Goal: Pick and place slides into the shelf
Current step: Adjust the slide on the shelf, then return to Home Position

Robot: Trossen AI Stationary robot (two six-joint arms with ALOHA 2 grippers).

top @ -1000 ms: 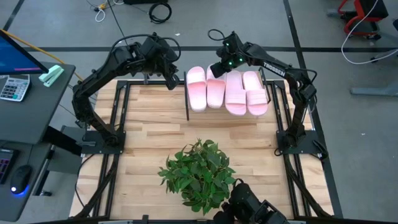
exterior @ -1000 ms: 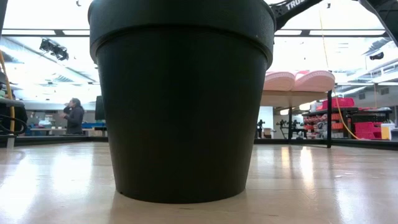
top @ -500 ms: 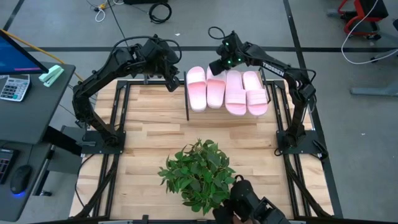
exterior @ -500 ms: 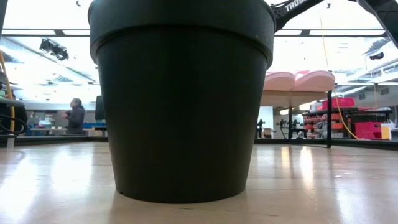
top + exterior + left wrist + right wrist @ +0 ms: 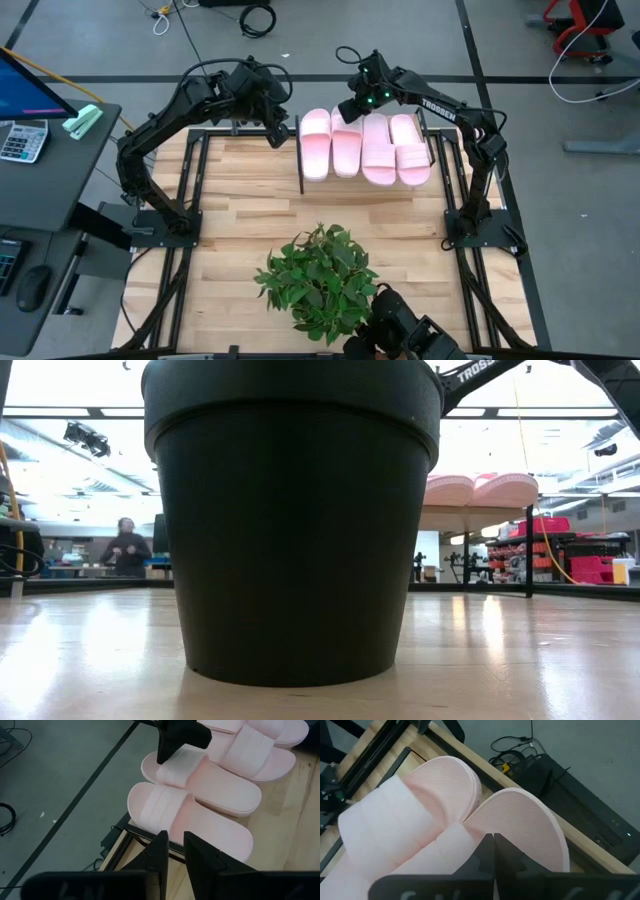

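Note:
Four pale pink slides lie side by side, soles down, on the shelf at the table's far edge; they also show in the low view. My right gripper is shut and points down at the far end of the second slide from the left, over its strap. My left gripper hangs just left of the shelf, open by a narrow gap, and touches nothing. From its wrist view, the left gripper faces the leftmost slide. My right gripper comes from above with shut fingers at the strap's edge on the second slide. I cannot tell whether the fingertips touch the strap or stand just above it. The slide lies flat on the shelf.
A leafy green plant in a black pot stands near the table's near edge and fills most of the low view. Bare wooden tabletop lies between the plant and the shelf. A desk with a calculator stands left of the table.
My right arm has shifted a little above the second slide, with its gripper still shut. The second slide has shifted slightly toward the table's near edge, the two right-hand slides have stayed where they were, and my left arm has kept still.

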